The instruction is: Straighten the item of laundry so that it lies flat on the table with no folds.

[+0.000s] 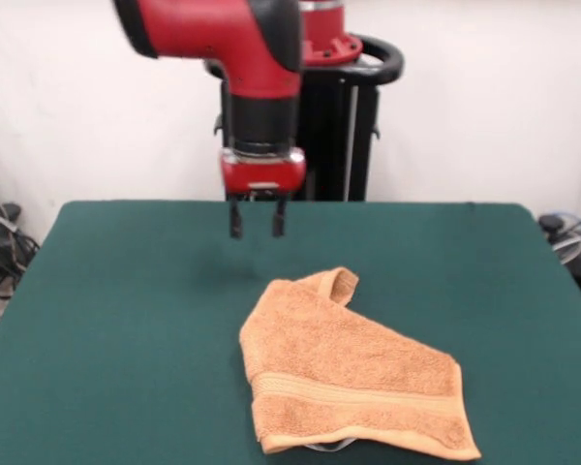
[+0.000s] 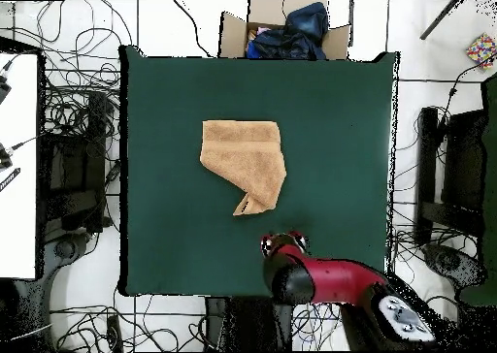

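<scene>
- Front view: red and black arm hangs from above; its gripper (image 1: 257, 221) has two short dark fingers (image 1: 236, 221) pointing straight down, parted with a clear gap, nothing between them.
- Gripper is clear of the dark green felt-topped rectangular table (image 1: 116, 320), over the far part of it, apart from the towel and up-left of its nearest tip in this view.
- Orange-tan terry-cloth towel (image 1: 349, 387) lies near the bottom of the view, right of centre. Not flat: one corner is folded over, leaving a slanted edge and a rough pentagon outline.
- Far tip of the towel curls up into a small loop (image 1: 336, 284).
- Woven border band (image 1: 358, 395) runs across the near part; a bit of white label (image 1: 331, 447) peeks from under the front edge.
- Overhead view: towel (image 2: 244, 158) sits around the middle of the table (image 2: 165, 223), its narrow tip pointing toward the robot side; gripper end (image 2: 282, 241) is near that tip, not touching.
- Open brown cardboard box (image 2: 232, 31) sits just past the table's edge opposite the robot, holding dark blue bundled cloth (image 2: 296, 31); other contents unclear.
- Cables (image 2: 78, 116) cover the floor around the table.
</scene>
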